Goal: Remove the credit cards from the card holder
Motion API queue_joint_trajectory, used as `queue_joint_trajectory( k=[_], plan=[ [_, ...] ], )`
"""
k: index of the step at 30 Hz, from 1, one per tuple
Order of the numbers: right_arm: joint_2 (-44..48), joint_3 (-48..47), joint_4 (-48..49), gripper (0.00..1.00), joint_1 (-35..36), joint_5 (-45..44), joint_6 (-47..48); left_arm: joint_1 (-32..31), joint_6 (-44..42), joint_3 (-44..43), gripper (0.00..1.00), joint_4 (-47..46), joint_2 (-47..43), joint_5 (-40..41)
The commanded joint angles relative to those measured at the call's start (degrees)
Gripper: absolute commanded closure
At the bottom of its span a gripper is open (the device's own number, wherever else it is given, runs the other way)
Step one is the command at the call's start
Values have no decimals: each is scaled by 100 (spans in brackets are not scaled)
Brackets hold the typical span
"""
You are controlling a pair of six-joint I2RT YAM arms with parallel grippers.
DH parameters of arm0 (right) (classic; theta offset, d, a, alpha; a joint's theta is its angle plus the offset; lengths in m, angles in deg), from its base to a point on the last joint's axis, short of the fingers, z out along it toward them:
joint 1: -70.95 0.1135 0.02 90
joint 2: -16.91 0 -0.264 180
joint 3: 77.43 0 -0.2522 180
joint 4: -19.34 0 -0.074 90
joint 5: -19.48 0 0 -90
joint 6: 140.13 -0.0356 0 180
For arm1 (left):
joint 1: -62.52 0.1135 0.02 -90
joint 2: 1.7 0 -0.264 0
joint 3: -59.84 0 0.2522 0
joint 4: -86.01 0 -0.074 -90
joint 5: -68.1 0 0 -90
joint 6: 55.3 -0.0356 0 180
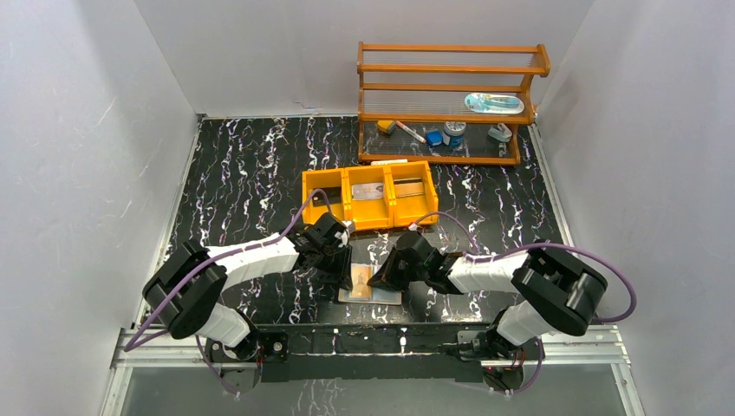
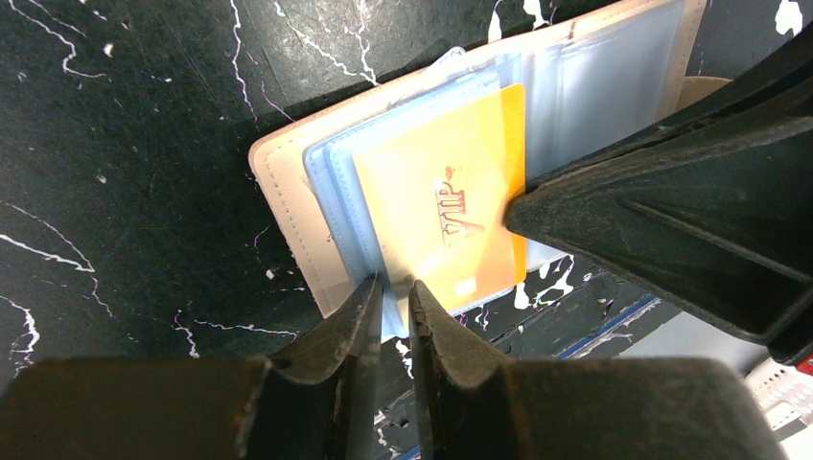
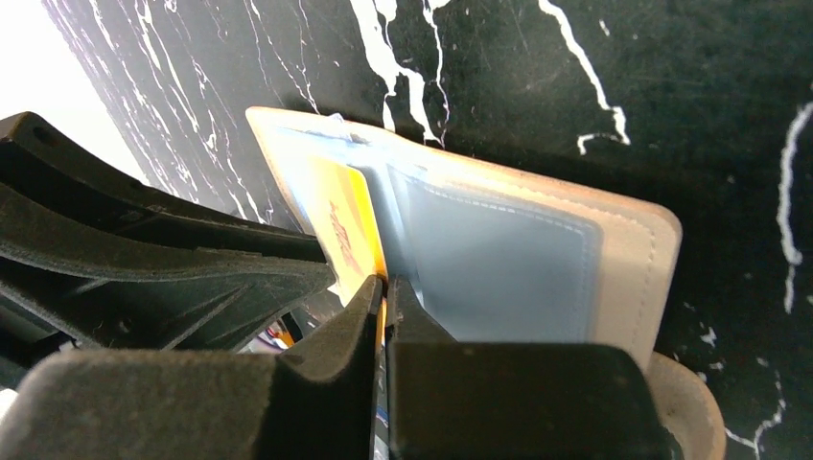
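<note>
While both arms lean in over the lower middle of the top view, the holder (image 1: pixel 387 297) lies open and flat on the table (image 1: pixel 243 173), between the 2 grippers.

From the left wrist view, an orange card (image 2: pixel 441 192) stamped "VIP" sits on the holder's clear blue sleeves, part of it sticking out past them toward the lower right of the frame. The left gripper (image 2: pixel 393 287) comes up from the bottom edge with its jaws narrow, and a sleeve edge at the holder's lower border shows between them.

The right gripper (image 3: pixel 383 286) reaches in from the right of that view and meets the card's right edge. Its own camera shows its jaws almost together with a sliver of the orange card pinched between them. The right panel of the holder lies just beyond, blue inside and tan at the rim.

Behind the holder, up the top view, stands an orange tray (image 1: pixel 308 204) with 3 compartments and a grey card (image 1: pixel 368 192) in the middle one. A wooden shelf (image 1: pixel 451 87) fills the upper right.
</note>
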Motion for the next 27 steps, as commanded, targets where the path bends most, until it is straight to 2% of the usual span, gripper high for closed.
queue_joint_trajectory(
  k=[1, 8, 15, 19, 23, 27],
  plan=[
    [387, -179, -698, 94, 24, -490, 100, -41, -41, 156, 84, 257, -83, 211],
    [593, 17, -832, 90, 14, -610, -72, -40, -74, 177, 84, 261, -97, 219],
    [332, -208, -909, 71, 8, -399, 28, -41, -172, 120, 81, 261, -421, 184],
    [471, -176, -1068, 57, 9, -603, -27, -43, -210, 30, 73, 316, -824, 199],
    [617, -27, -881, 56, 3, -570, -71, -41, -224, -120, 65, 353, -1101, 204],
    [680, 61, -635, 58, 1, -510, -59, -42, -342, -384, 62, 354, -1055, 33]
  ],
)
